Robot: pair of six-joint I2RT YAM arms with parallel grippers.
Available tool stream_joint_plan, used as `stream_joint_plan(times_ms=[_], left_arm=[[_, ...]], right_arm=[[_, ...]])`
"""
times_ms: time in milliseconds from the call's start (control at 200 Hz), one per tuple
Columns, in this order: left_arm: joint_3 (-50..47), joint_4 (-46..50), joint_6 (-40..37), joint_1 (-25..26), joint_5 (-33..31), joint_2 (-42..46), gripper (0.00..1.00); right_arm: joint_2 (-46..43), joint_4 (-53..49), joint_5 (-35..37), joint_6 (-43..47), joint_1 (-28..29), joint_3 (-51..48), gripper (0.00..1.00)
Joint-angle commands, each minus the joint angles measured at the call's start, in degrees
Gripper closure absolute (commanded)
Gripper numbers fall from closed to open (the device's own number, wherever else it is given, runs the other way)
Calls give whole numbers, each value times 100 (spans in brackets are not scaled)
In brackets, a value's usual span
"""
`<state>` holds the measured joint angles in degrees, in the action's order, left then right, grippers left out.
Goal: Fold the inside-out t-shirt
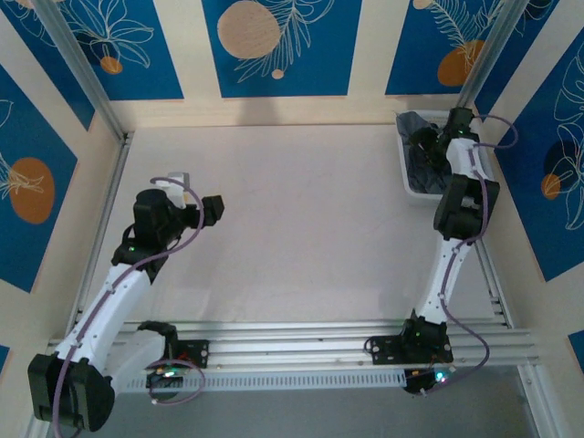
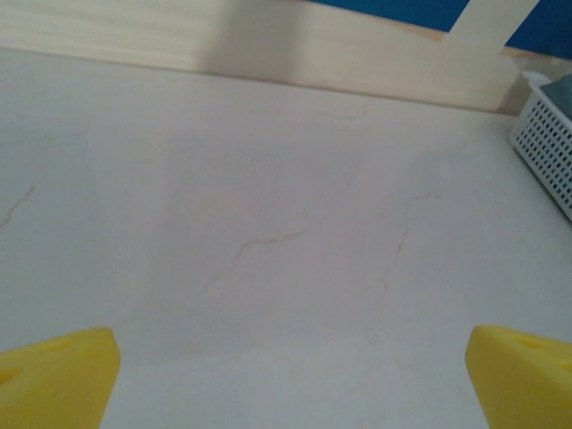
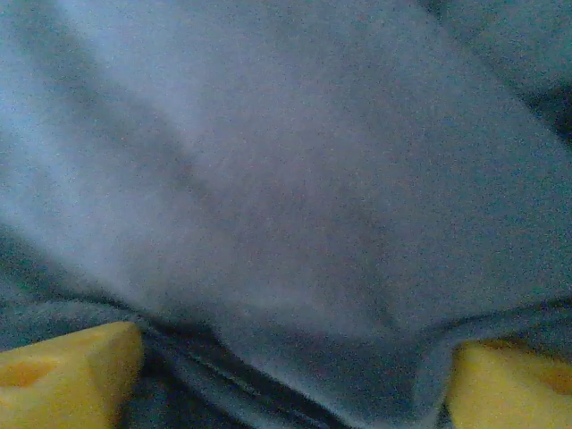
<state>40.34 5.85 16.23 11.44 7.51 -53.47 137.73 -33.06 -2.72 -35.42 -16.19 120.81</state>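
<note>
T-shirt in basket, right claw down on it

I see it bunched up, slate-grey, inside the white basket at the far right corner of the table. My right claw is down in the basket with its jaws apart. The yellow fingertips sit against the cloth and a fold bulges between them. I cannot tell whether any of it is pinched. My left claw hangs wide over the table on the left, well apart from the basket.
</note>
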Motion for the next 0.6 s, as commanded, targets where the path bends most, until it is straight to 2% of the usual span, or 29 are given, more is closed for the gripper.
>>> stream_joint_plan(times_ms=[0, 125, 150, 240, 410, 500, 595], left_arm=[[85, 184, 45, 66, 166, -30, 1], [169, 167, 131, 69, 276, -212, 1], [211, 194, 175, 68, 277, -267, 1], [419, 340, 360, 68, 309, -479, 1], [731, 383, 610, 65, 503, -806, 1], [854, 390, 653, 66, 595, -885, 1], [968, 459, 654, 69, 668, -945, 1]], right_arm=[[88, -343, -660, 169, 108, 632, 49], [-198, 138, -1082, 316, 37, 396, 96], [-310, 222, -1142, 360, 29, 316, 100], [-771, 634, -1245, 529, 43, -67, 100], [-1963, 2012, -1382, 534, 127, -1313, 100], [-2830, 3235, -1344, 579, 324, -2199, 100], [-3520, 3758, -1232, 788, 610, -2467, 100]])
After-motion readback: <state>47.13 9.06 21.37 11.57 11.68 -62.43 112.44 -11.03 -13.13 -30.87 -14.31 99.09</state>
